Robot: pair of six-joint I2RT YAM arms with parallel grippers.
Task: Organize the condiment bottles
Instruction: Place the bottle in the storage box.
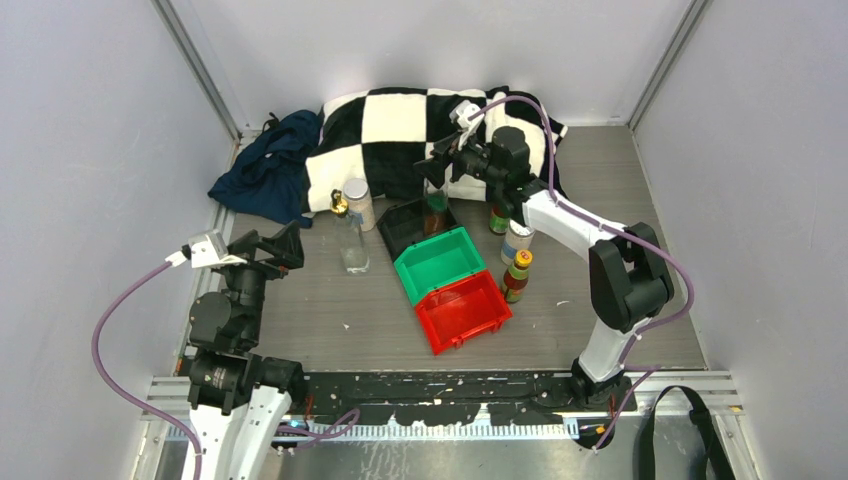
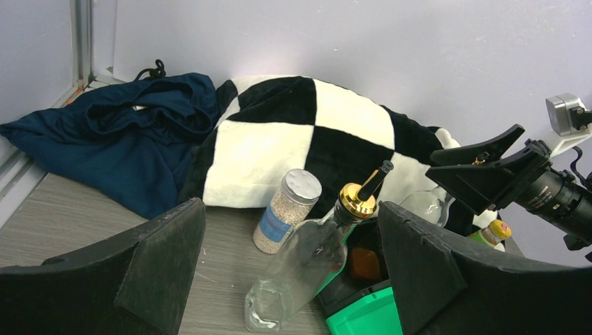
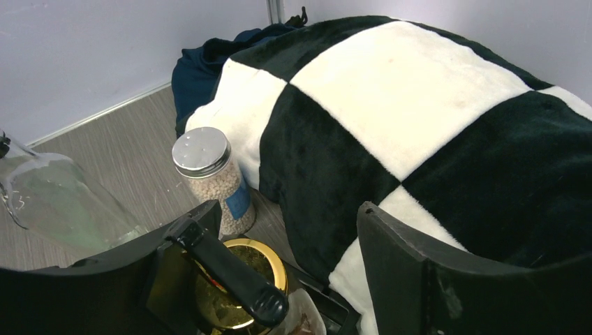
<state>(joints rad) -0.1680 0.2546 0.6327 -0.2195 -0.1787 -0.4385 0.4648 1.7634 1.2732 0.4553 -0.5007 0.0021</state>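
Left arm [image 1: 235, 305] and right arm [image 1: 625, 275] have black joints, white links, seemingly sleeved purple cables.

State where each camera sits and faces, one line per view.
Top external: above, behind the bases, looking down on the table; both arms show.
Left wrist: on the left arm, facing the back wall; left tool frames it.
Right wrist: on the right arm, facing the checkered blanket; right tool flanks a gold pourer.
Shared: one shaker jar, in all three.
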